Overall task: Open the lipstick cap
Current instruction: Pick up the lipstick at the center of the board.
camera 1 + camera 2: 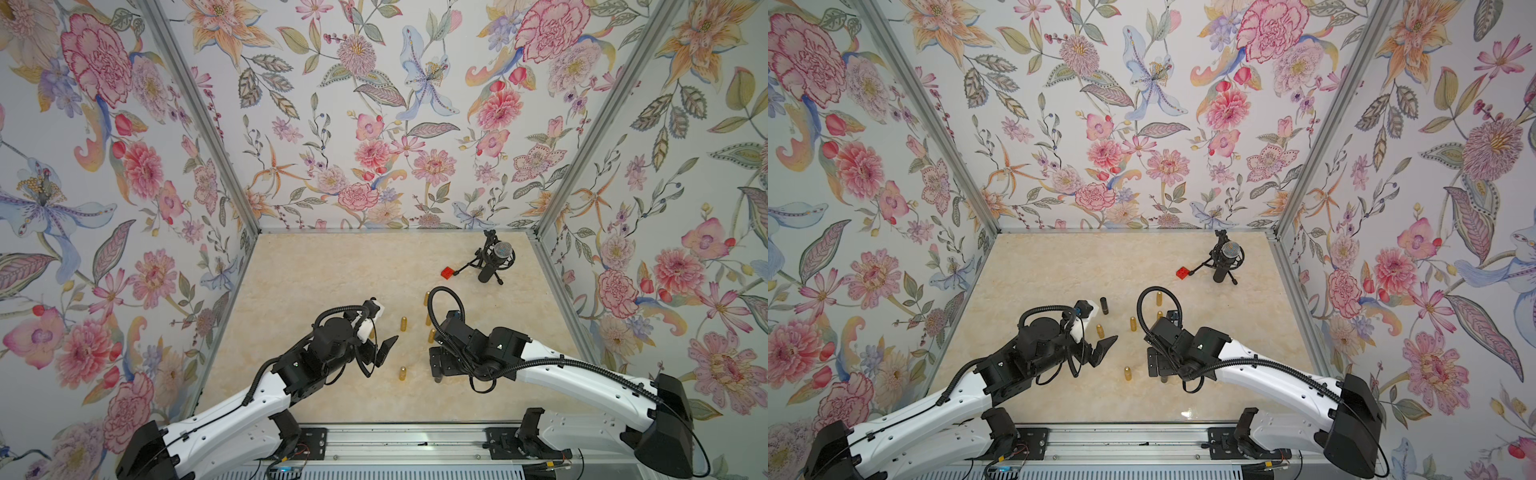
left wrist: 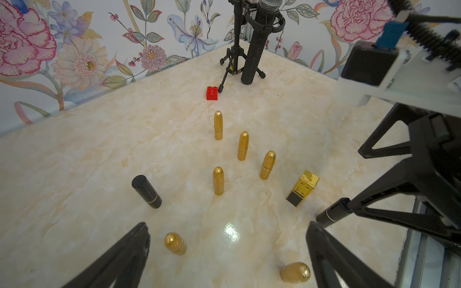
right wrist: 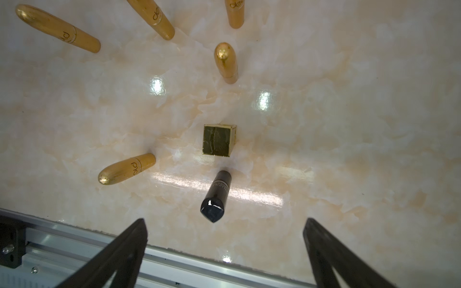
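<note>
Several lipsticks stand upright on the marble tabletop (image 1: 332, 270), all capped: gold bullet-shaped ones (image 2: 218, 180), a square gold one (image 3: 219, 143) and two black ones. My right gripper (image 3: 224, 220) points down, open and empty, just short of a black lipstick (image 3: 217, 194). In the left wrist view that lipstick (image 2: 334, 213) sits by a right fingertip. My left gripper (image 2: 227, 224) is open and empty, low over two gold lipsticks (image 2: 175, 243). The other black lipstick (image 2: 146, 192) stands beyond one of its fingers. Both top views show the left gripper (image 1: 376, 355) and the right gripper (image 1: 436, 365).
A microphone on a small tripod (image 1: 494, 259) stands at the back right, with a red toy brick (image 1: 448, 272) beside one leg. Flowered walls close three sides. A metal rail (image 1: 415, 440) runs along the front edge under the arm bases.
</note>
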Motion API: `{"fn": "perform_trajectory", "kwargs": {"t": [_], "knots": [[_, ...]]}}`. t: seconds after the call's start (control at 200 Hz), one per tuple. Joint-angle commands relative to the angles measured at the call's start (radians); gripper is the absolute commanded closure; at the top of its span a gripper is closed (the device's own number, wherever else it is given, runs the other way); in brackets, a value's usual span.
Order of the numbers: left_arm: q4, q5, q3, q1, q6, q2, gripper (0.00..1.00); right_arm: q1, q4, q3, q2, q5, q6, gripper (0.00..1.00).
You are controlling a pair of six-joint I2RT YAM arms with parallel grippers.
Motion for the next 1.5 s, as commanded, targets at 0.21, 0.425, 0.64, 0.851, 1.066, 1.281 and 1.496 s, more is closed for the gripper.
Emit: {"fn": "perform_trajectory", "kwargs": {"t": [0.21, 0.425, 0.64, 0.851, 1.066, 1.281, 1.496], "knots": [[-0.019, -0.015, -0.022, -0.020, -0.035, -0.026, 0.01, 0.063, -0.035, 0.016, 0.135, 0.039, 0.131, 0.13], [-0.004, -0.009, -0.024, -0.020, -0.042, -0.024, 0.01, 0.042, 0.013, 0.005, 0.201, 0.015, 0.107, 0.29], [0.019, -0.016, -0.038, -0.020, -0.053, -0.025, 0.01, 0.030, 0.086, -0.026, 0.241, -0.016, 0.095, 0.45], [0.030, -0.020, -0.042, -0.021, -0.057, -0.023, 0.01, 0.021, 0.105, -0.035, 0.261, -0.024, 0.084, 0.56], [0.026, -0.022, -0.044, -0.020, -0.058, -0.016, 0.01, 0.017, 0.109, -0.055, 0.259, -0.028, 0.084, 0.68], [0.032, -0.028, -0.045, -0.020, -0.059, -0.021, 0.01, 0.015, 0.111, -0.062, 0.256, -0.028, 0.083, 0.74], [0.027, -0.032, -0.045, -0.020, -0.059, -0.022, 0.01, 0.016, 0.111, -0.054, 0.249, -0.029, 0.074, 0.82]]}}
